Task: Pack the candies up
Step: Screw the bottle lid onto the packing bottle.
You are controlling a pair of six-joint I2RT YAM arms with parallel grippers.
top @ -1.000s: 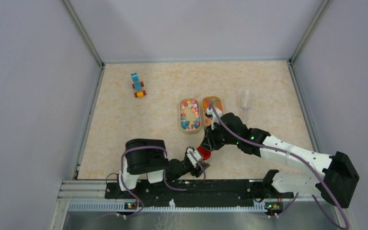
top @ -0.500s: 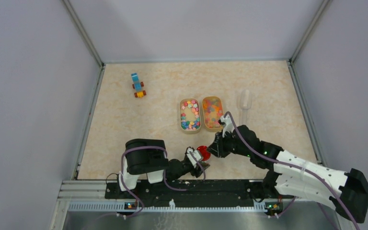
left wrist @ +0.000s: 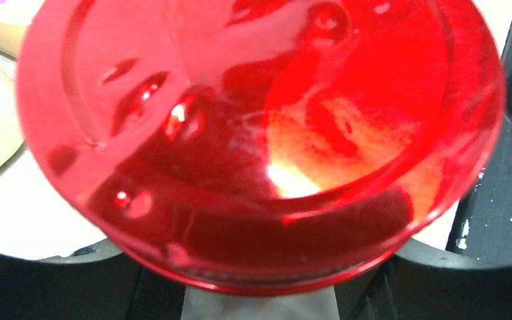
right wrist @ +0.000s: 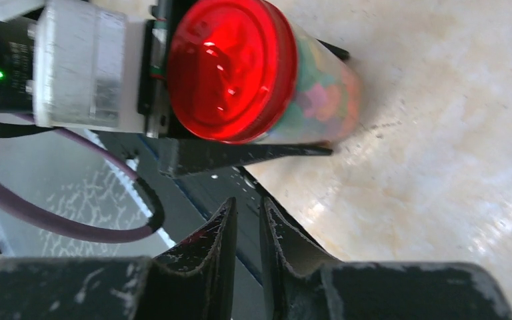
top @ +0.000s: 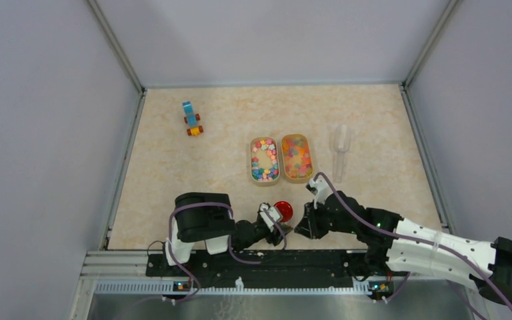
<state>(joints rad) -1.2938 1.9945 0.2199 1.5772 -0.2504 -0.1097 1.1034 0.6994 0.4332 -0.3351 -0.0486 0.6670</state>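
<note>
A clear jar point(right wrist: 333, 117) stands upright, filled with candies point(right wrist: 320, 100) and closed by a round red lid point(right wrist: 230, 67). My left gripper point(top: 277, 220) is shut on this jar near the table's front edge. The lid point(left wrist: 260, 133) fills the left wrist view. More candies point(top: 265, 161) lie in two tan trays, one on the left point(top: 253, 163) and one on the right point(top: 309, 160). My right gripper point(top: 301, 227) hangs just right of the jar and apart from it. Its jaws point(right wrist: 247, 207) stand a narrow gap apart with nothing between them.
A clear plastic scoop point(top: 340, 143) lies right of the trays. A blue-and-orange toy vehicle point(top: 191, 119) sits at the far left. The black rail of the arm bases point(top: 260, 263) runs along the near edge.
My right gripper has drawn away from the red lid, back and to the right, toward the near edge, while its jaws narrowed. The left gripper and jar have stayed put.
</note>
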